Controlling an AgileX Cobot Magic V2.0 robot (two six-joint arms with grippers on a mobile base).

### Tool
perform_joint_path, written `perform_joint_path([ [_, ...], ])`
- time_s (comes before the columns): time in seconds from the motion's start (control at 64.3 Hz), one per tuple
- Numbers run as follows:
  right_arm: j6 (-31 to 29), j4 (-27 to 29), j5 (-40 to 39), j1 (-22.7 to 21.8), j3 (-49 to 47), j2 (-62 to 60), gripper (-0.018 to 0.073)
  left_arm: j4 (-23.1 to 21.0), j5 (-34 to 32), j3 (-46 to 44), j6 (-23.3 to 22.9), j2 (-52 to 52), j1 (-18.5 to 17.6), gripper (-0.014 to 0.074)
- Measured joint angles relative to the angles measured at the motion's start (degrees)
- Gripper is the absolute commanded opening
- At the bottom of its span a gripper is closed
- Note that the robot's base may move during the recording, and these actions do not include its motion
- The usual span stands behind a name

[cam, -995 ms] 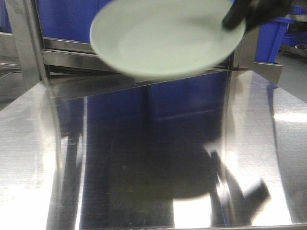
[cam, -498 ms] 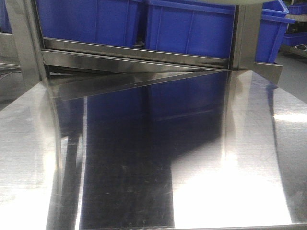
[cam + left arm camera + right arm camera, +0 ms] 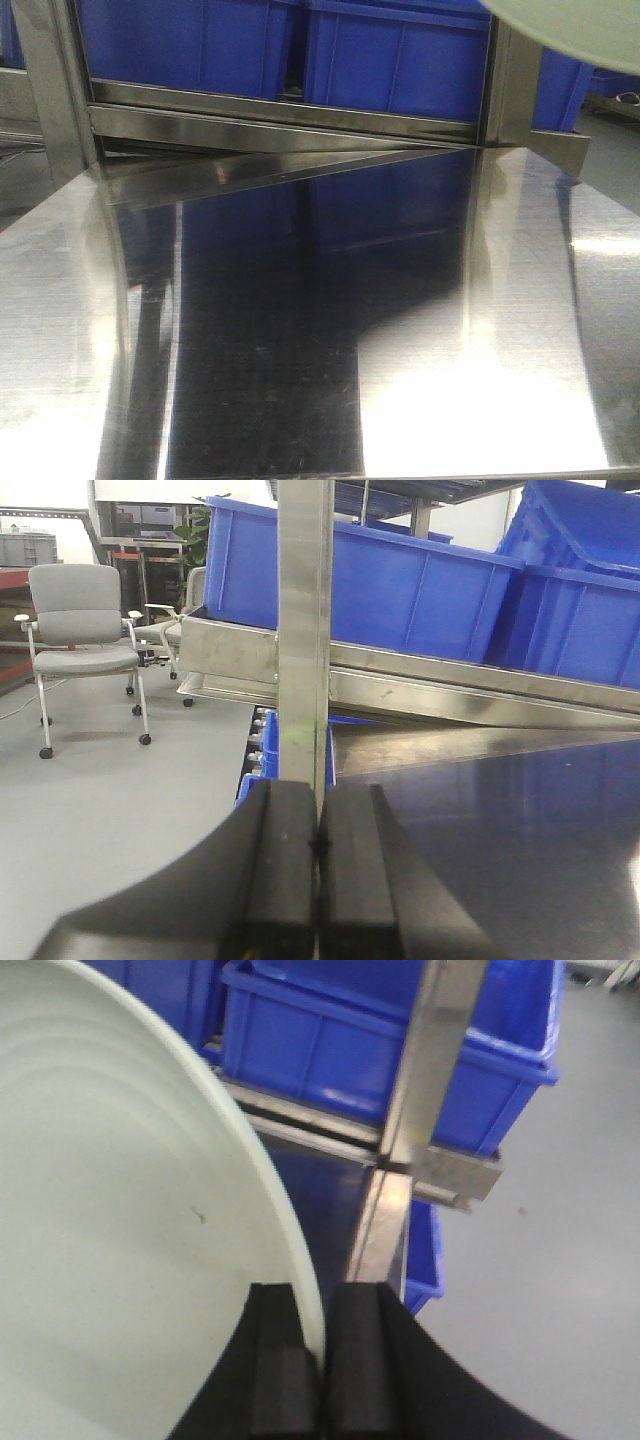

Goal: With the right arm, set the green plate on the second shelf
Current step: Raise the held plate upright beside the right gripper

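Edgewise, rt hand [image 3: 322,1358] pinches green plate [image 3: 120,1220] rim nr bins [image 3: 330,1050].

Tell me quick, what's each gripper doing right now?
Left gripper: shut, holding nothing.
Right gripper: shut on the rim of the green plate.

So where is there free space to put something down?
The shiny steel tabletop is bare from its near edge back to the steel shelf rail. Above that rail it is crowded: blue plastic bins sit side by side. The pale green round plate hangs over the far right corner, pinched in the right hand.
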Motion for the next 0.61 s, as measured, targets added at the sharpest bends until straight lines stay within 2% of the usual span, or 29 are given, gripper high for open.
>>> perform_joint_path([
  [0.124,0.0,-0.1,-8.0,-3.0,4.7,-3.9,0.0057,0.0,0.0,0.0,0.0,0.0,0.0,0.013],
  [0.327,0.0,3.9,-19.4,-10.5,18.1,-16.9,0.0057,0.0,0.0,0.0,0.0,0.0,0.0,0.013],
  [0.607,0.0,6.1,-26.0,-11.6,38.9,-25.7,0.0057,0.0,0.0,0.0,0.0,0.0,0.0,0.013],
])
